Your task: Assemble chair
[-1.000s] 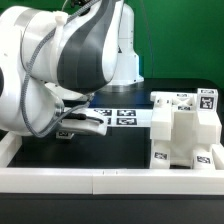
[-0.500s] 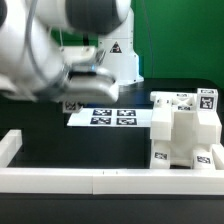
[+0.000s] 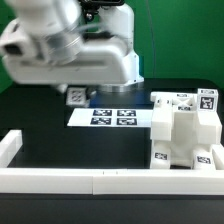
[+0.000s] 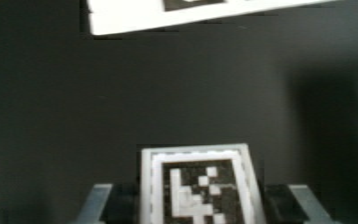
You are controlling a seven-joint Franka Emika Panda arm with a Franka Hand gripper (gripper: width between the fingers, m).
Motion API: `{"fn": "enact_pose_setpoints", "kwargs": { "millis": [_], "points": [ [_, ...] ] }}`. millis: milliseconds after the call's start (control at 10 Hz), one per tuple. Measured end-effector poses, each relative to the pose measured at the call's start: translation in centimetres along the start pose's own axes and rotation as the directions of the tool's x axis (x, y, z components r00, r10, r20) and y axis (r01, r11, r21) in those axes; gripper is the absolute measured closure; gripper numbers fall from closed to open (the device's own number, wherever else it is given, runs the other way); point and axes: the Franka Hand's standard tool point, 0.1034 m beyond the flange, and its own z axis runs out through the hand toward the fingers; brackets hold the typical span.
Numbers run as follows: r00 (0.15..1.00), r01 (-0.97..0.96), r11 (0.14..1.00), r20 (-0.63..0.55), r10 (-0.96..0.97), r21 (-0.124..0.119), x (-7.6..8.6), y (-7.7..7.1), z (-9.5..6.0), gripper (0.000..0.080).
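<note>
Exterior view: arm (image 3: 70,45) blurred, cut off at top and left edges; gripper not discernible. Wrist view: tagged white piece (image 4: 197,185) cut off at the edge; marker board (image 4: 202,12) likewise partly shown.

Dark table (image 3: 60,150) lies open at the exterior view's left; the assembled chair (image 3: 185,130) blocks the right, border rail (image 3: 100,180) fronting.

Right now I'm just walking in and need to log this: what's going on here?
A robot arm is putting together a small white chair. Its gripper holds a tagged white piece raised above the black table. The partly built chair stands at the exterior view's right, apart from the arm, beside the marker board.
</note>
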Motion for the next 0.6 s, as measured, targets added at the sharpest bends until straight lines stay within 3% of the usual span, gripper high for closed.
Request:
{"fn": "enact_pose_setpoints", "kwargs": {
  "millis": [200, 300, 400, 600],
  "points": [
    [0.981, 0.038, 0.999, -0.189, -0.038, -0.004, -0.7, -5.4, -4.3, 0.0517],
    [0.962, 0.058, 0.998, -0.267, -0.057, -0.006, -0.9, -8.0, -5.8, 0.0517],
    [0.936, 0.08, 0.997, -0.342, -0.079, -0.013, -0.6, -9.1, -6.1, 0.0517],
    [0.871, 0.076, 0.997, -0.486, -0.075, -0.017, -0.3, -8.7, -6.1, 0.0517]
  ]
}}
